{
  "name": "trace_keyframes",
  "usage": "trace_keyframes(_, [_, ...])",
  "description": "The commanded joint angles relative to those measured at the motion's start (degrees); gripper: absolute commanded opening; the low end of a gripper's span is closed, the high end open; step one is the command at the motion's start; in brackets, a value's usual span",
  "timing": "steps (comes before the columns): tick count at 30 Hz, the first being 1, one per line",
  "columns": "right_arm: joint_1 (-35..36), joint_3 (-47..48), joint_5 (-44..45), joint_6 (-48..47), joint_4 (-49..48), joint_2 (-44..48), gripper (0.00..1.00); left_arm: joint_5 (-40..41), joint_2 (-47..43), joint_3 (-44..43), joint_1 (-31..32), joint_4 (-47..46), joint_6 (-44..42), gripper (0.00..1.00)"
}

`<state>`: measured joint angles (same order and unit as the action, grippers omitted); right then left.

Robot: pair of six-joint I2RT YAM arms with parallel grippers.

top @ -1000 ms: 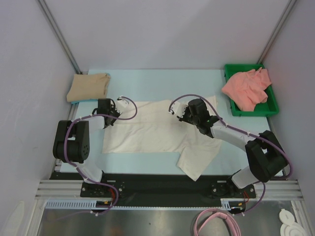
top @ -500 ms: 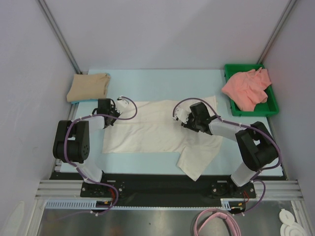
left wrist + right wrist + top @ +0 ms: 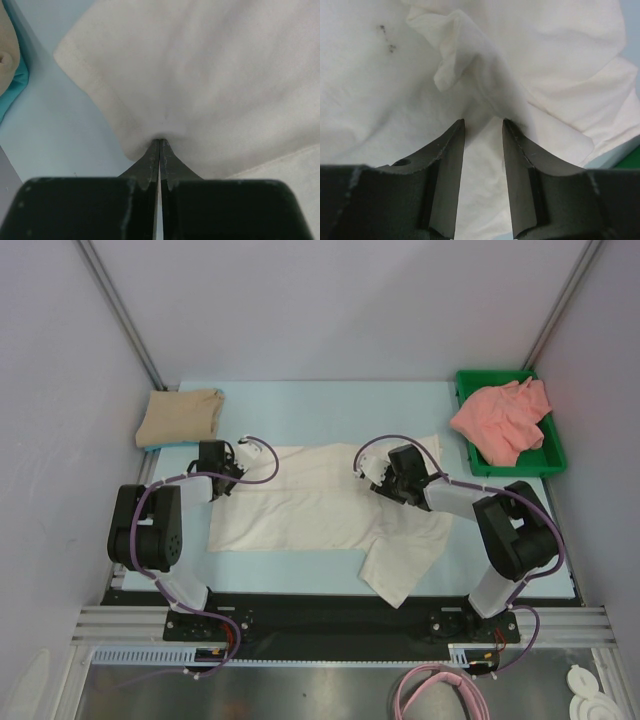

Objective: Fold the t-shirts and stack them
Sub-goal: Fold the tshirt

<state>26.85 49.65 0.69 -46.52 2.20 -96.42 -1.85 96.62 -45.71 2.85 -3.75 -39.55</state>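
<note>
The cream-white t-shirt [image 3: 310, 505] lies spread on the light blue table, one sleeve hanging toward the near edge. My left gripper [image 3: 226, 482] is shut on its left edge; in the left wrist view the closed tips [image 3: 160, 142] pinch a bulge of cream cloth [image 3: 210, 75]. My right gripper [image 3: 378, 478] is open and low over the shirt's right upper part; in the right wrist view its tips [image 3: 483, 122] straddle a raised fold of the cream shirt [image 3: 470, 45]. The folded tan-beige t-shirt [image 3: 180, 417] lies at the far left. The salmon-pink t-shirt [image 3: 500, 420] lies crumpled in the tray.
The green plastic tray [image 3: 466, 382] stands at the far right corner; its corner shows in the right wrist view [image 3: 632, 156]. The tan shirt's edge [image 3: 6, 50] rests on a teal cloth [image 3: 17, 82]. Grey walls enclose the table on three sides.
The right arm's elbow has drawn in toward its base and the right gripper has shifted slightly over the shirt. The left arm has not moved.
</note>
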Motion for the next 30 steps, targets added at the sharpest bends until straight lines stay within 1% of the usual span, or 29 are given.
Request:
trace_keyframes(1, [-0.57, 1.94, 2.04, 0.21, -4.3, -0.17, 0.41, -0.96, 0.41, 0.98, 0.22, 1.29, -0.53, 0.01])
trace_keyframes(6, [-0.66, 1.86, 3.53, 0.12, -5.97, 0.09, 0.38, -0.97, 0.33, 0.98, 0.14, 1.2, -0.53, 0.01])
trace_keyframes(11, [-0.66, 1.42, 5.29, 0.03, -7.29, 0.53, 0.31, -0.88, 0.32, 1.07, 0.14, 1.2, -0.53, 0.02])
trace_keyframes(15, [-0.83, 0.89, 5.46, 0.12, -7.91, 1.76, 0.29, -0.88, 0.41, 1.07, 0.22, 1.11, -0.44, 0.02])
trace_keyframes(18, [-0.84, 0.8, 5.46, 0.03, -7.91, 1.76, 0.26, -0.88, 0.41, 1.07, 0.22, 1.2, -0.62, 0.02])
trace_keyframes(19, [-1.01, 0.8, 5.64, -0.06, -8.0, 1.59, 0.24, -0.79, 0.41, 1.07, 0.22, 1.11, -0.44, 0.02])
trace_keyframes(20, [-1.1, 0.89, 5.47, 0.11, -8.08, 1.5, 0.19, -0.88, 0.33, 1.07, 0.14, 1.11, -0.53, 0.02])
trace_keyframes(22, [-1.1, 0.63, 5.55, 0.12, -8.7, 1.59, 0.13, -0.79, 0.32, 1.15, 0.22, 1.11, -0.44, 0.02])
trace_keyframes(24, [-1.1, 0.28, 6.08, 0.03, -10.01, 2.11, 0.11, -0.88, 0.24, 1.15, 0.22, 1.02, -0.44, 0.02])
trace_keyframes(25, [-1.1, 0.27, 6.25, 0.12, -10.19, 2.2, 0.08, -0.79, 0.32, 1.15, 0.22, 1.02, -0.53, 0.02])
trace_keyframes(28, [-1.1, 0.19, 6.34, 0.2, -10.46, 2.99, 0.05, -0.79, 0.24, 1.24, 0.22, 1.02, -0.53, 0.02])
trace_keyframes(30, [-1.1, 0.1, 6.6, 0.2, -10.81, 3.26, 0.08, -0.88, 0.24, 1.24, 0.22, 1.02, -0.53, 0.02])
